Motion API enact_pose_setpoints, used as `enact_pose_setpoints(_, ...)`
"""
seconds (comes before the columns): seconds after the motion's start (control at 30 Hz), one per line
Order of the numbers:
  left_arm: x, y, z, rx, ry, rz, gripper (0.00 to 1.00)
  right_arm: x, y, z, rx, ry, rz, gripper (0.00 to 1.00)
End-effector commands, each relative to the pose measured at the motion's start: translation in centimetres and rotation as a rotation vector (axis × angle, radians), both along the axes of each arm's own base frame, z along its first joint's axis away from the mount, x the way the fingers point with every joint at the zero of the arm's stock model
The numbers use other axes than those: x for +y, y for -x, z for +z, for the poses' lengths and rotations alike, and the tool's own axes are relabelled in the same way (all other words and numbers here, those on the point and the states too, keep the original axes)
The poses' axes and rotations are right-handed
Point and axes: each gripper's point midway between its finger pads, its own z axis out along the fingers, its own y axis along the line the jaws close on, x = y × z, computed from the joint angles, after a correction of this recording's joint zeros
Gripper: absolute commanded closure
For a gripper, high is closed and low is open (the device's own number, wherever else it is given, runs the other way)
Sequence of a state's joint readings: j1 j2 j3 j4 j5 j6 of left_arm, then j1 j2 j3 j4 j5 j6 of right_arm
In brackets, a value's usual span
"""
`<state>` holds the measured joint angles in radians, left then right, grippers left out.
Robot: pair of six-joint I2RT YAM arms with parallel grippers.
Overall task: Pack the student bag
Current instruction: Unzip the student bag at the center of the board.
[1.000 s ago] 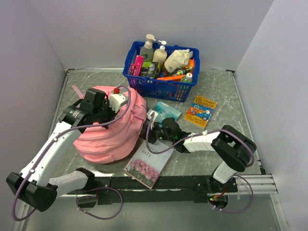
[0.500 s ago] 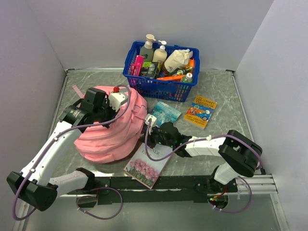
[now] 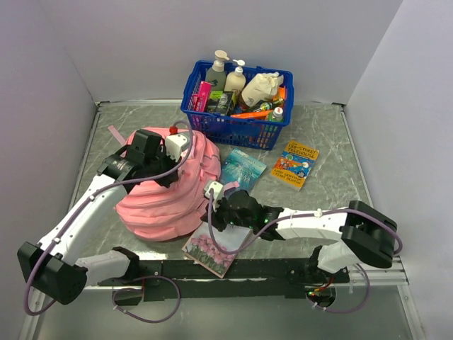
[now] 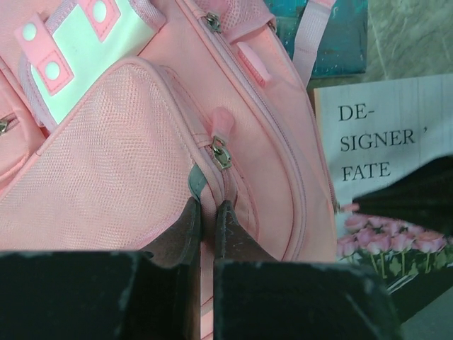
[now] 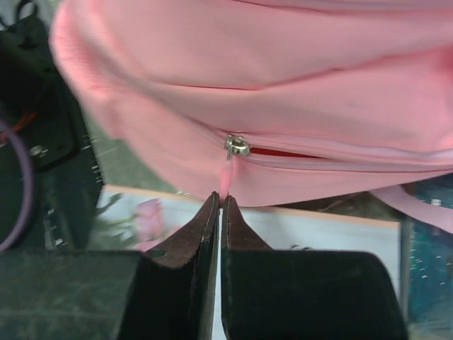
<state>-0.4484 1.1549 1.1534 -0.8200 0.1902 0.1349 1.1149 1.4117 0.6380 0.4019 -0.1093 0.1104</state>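
Note:
The student bag [image 3: 166, 195], a soft pink backpack, lies on the table left of centre. My left gripper [image 3: 157, 170] rests on top of it. In the left wrist view that left gripper [image 4: 207, 204] is shut, pinching a fold of pink fabric just below a front pocket's zip pull [image 4: 221, 138]. My right gripper [image 3: 214, 214] is at the bag's lower right side. The right wrist view has the right gripper [image 5: 220, 197] shut on the pink tab hanging from a zip slider [image 5: 236, 147]. A thin red strip shows along the zip to the right of the slider.
A flowered book titled "Designer's Fate" [image 3: 216, 248] lies under the right gripper at the near edge. A teal book [image 3: 242, 166] and a yellow and blue book [image 3: 295, 164] lie right of the bag. A blue basket [image 3: 237, 129] of bottles stands at the back.
My right gripper has moved nearer along the bag's side and has shut on the zip tab. The bag has bulged slightly right. The left gripper stayed shut on the fabric.

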Motion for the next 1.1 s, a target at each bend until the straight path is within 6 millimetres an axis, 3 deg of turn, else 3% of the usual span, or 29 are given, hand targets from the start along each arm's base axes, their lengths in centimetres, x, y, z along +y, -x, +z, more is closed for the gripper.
enact_pose_setpoints(0.0,-3.3,-3.5,4.5,-0.18,0.172,-0.007,0.99,1.8,2.3,4.9,-0.041,-0.106,0.063,1.0)
enact_pose_setpoints(0.2,-4.4,-4.4,4.9,-0.154,0.236,0.072,0.99,3.3,5.1,5.6,-0.029,-0.128,0.175,1.0)
enact_pose_setpoints(0.27,-4.9,-4.6,5.4,-0.152,0.258,0.076,0.99,4.5,5.5,5.7,-0.021,-0.111,0.207,1.0)
enact_pose_setpoints(0.3,-5.3,-4.6,5.3,-0.139,0.265,0.076,0.99,5.3,5.5,6.8,-0.029,-0.126,0.215,1.0)
enact_pose_setpoints(0.33,-5.5,-4.6,5.4,-0.138,0.266,0.075,0.99,5.8,5.9,6.2,-0.021,-0.108,0.233,1.0)
enact_pose_setpoints(0.4,-5.6,-4.9,5.8,-0.145,0.27,0.084,0.99,7.2,6.3,7.9,-0.036,-0.142,0.263,1.0)
enact_pose_setpoints(0.47,-5.6,-5.1,6.0,-0.153,0.267,0.093,0.99,8.1,7.0,7.6,-0.035,-0.122,0.297,1.0)
enact_pose_setpoints(0.5,-5.8,-5.1,5.9,-0.151,0.269,0.094,0.99,8.9,7.2,8.7,-0.044,-0.138,0.316,1.0)
enact_pose_setpoints(0.63,-6.3,-5.3,6.2,-0.141,0.291,0.101,0.99,10.6,8.4,8.0,-0.049,-0.094,0.37,1.0)
enact_pose_setpoints(0.8,-6.2,-6.2,8.4,-0.178,0.313,0.134,0.99,12.4,9.3,7.8,-0.061,-0.062,0.416,1.0)
enact_pose_setpoints(0.9,-5.8,-6.7,10.0,-0.208,0.316,0.153,0.99,12.2,8.8,7.2,-0.062,-0.029,0.384,1.0)
enact_pose_setpoints(0.97,-5.0,-7.1,11.0,-0.241,0.311,0.171,0.99,11.2,7.5,7.1,-0.086,-0.009,0.308,1.0)
enact_pose_setpoints(1.07,-3.4,-6.4,13.1,-0.332,0.281,0.163,0.99,8.0,5.6,6.9,-0.103,0.005,0.186,1.0)
